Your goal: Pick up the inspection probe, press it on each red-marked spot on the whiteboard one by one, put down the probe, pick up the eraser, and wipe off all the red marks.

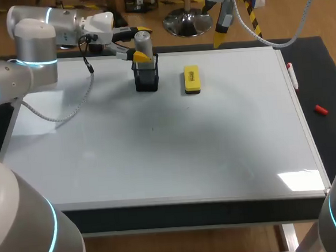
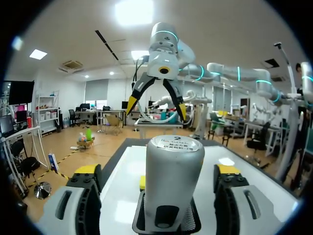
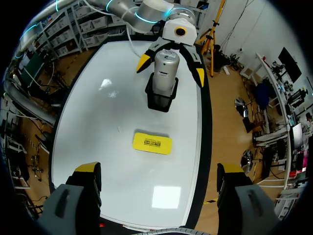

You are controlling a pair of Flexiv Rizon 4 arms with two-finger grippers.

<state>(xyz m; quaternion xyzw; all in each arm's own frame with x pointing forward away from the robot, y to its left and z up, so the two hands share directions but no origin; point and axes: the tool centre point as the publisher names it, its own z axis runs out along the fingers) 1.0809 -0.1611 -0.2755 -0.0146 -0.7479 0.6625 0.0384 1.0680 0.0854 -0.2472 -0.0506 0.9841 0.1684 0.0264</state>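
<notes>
The grey cylindrical probe [image 1: 143, 44] stands upright in a black holder [image 1: 146, 78] at the far middle of the whiteboard [image 1: 158, 155]. My left gripper [image 1: 142, 43] is level with the probe, one finger on each side. In the left wrist view the probe [image 2: 174, 181] stands between the fingers of that gripper [image 2: 157, 171] with a gap on both sides, so it is open. A yellow eraser [image 1: 192, 80] lies flat just right of the holder. My right gripper [image 1: 219, 39] hangs open above the board's far edge, over the eraser [image 3: 152, 142]. No red marks show on the board.
A white marker pen [image 1: 292, 75] and a red cap [image 1: 321, 110] lie on the dark mat to the right of the board. A tiny dark speck [image 1: 152, 129] sits mid-board.
</notes>
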